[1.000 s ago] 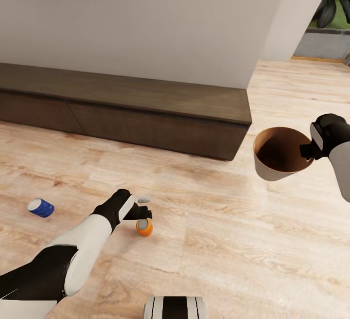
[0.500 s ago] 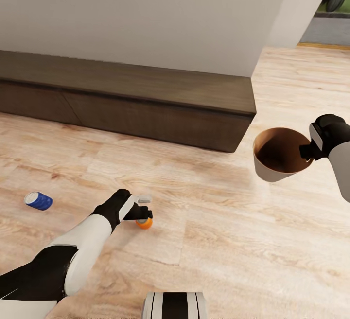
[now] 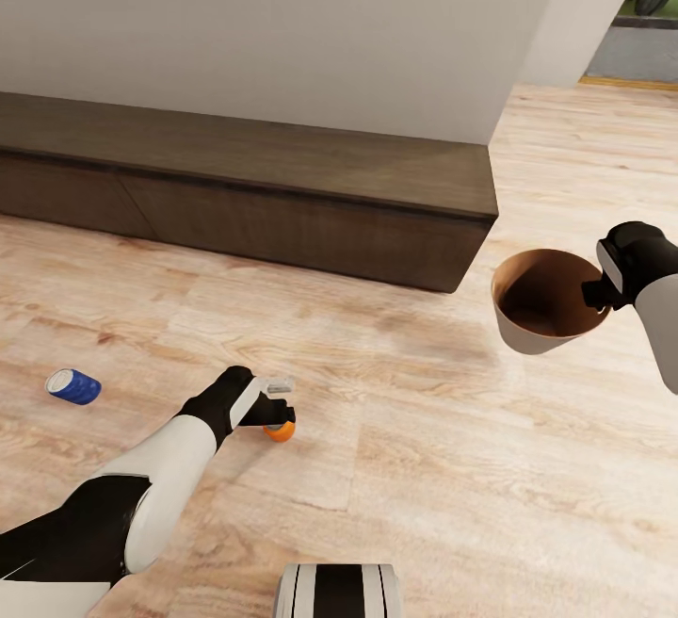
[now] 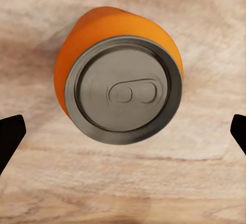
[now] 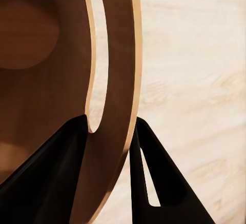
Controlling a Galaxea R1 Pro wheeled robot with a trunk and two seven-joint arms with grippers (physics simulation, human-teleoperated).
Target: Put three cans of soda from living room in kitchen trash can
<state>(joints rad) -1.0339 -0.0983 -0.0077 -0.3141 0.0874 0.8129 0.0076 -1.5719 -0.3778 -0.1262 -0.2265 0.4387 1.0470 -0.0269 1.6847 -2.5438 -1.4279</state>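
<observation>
here the orange can (image 4: 120,88) stands between the open left pincer's (image 4: 123,134) fingers.

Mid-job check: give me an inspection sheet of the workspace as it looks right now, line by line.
Surface: pale wood plank floor; the cans lie on it.
Job's things: orange can upright on the floor, silver top up; blue can on its side; trash can held off the floor, no cans seen inside.
Clutter: nothing seen.
Grippers: left gripper open, directly over the orange can, fingertips either side without touching; right gripper shut on the trash can's rim.
Cables: nothing seen.
Surroundings: long low dark-brown bench against a pale wall; plants past a doorway at the far right.
</observation>
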